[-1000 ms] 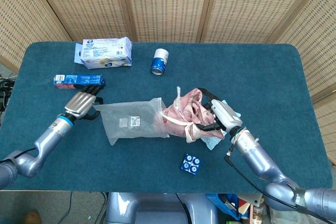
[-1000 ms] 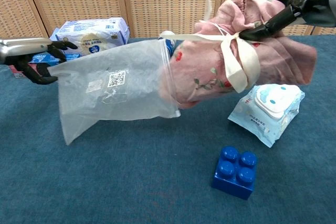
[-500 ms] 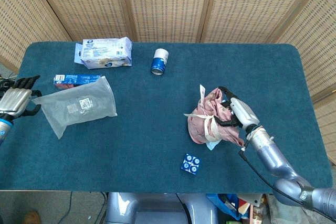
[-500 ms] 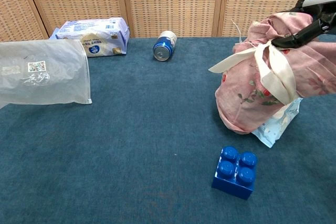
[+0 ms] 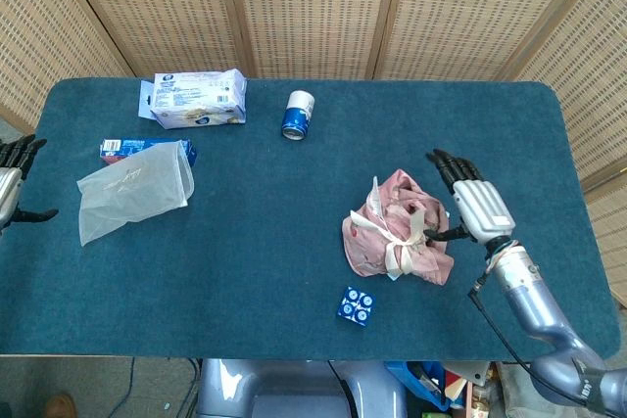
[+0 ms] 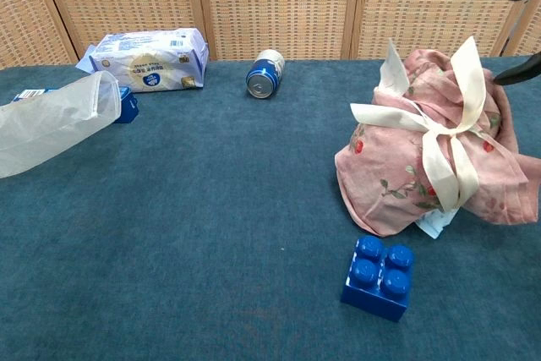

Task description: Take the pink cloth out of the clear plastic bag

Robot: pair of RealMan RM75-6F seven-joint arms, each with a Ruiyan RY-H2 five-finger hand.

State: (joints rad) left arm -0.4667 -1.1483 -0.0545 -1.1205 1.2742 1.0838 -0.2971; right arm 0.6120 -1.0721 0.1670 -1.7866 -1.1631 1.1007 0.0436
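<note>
Pink cloth (image 5: pixel 397 240): lies bundled on the table (image 5: pixel 294 271), right of centre, fully out of the bag and tied with a cream ribbon (image 6: pixel 439 145); part of it rests on a pale wipes pack (image 6: pixel 431 224).
Clear plastic bag (image 5: pixel 132 186): lies empty and slack at the table's left, well apart from the cloth, one edge over a blue carton (image 6: pixel 127 106).
Right hand (image 5: pixel 468 205): fingers spread, holding nothing, just beside the bundle.
Left hand (image 5: pixel 10 183): at the left edge, fingers apart, empty.
Handling: the cloth looks soft, light and floppy, not fragile; the ribbon knot or a thick fold seems the surest hold.
Bag handling: thin, slippery film that would likely crumple.
</note>
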